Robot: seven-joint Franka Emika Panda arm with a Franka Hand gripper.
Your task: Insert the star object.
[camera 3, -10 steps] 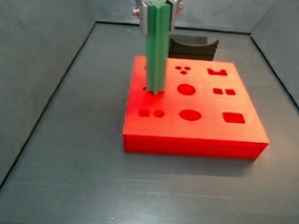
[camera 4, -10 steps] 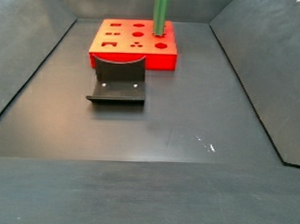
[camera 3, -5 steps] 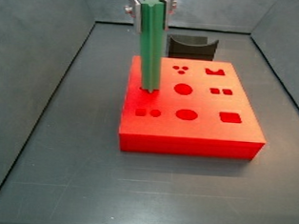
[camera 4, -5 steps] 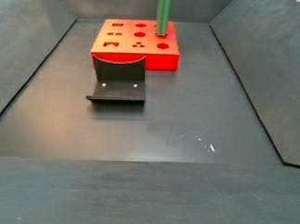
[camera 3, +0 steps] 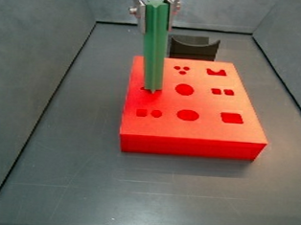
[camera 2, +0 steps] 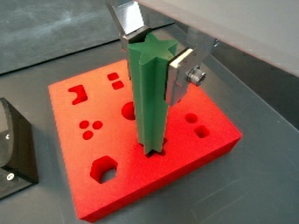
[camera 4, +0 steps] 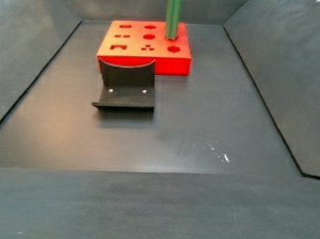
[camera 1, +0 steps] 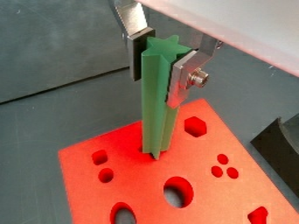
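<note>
The star object [camera 1: 159,96] was held clamped near its top by the gripper [camera 1: 163,54], upright, its lower tip met with the red block [camera 2: 140,144] at a hole near one edge. How deep the tip sat could not quite be told; it appeared only just entered. A jam could be risked if the ridges were turned off the hole's points, or the peg tilted under downward pressure. Against the side views half a second before, almost nothing was seen changed: the peg [camera 3: 153,47] stood at the same spot. The fixture [camera 4: 125,89] lay clear.
</note>
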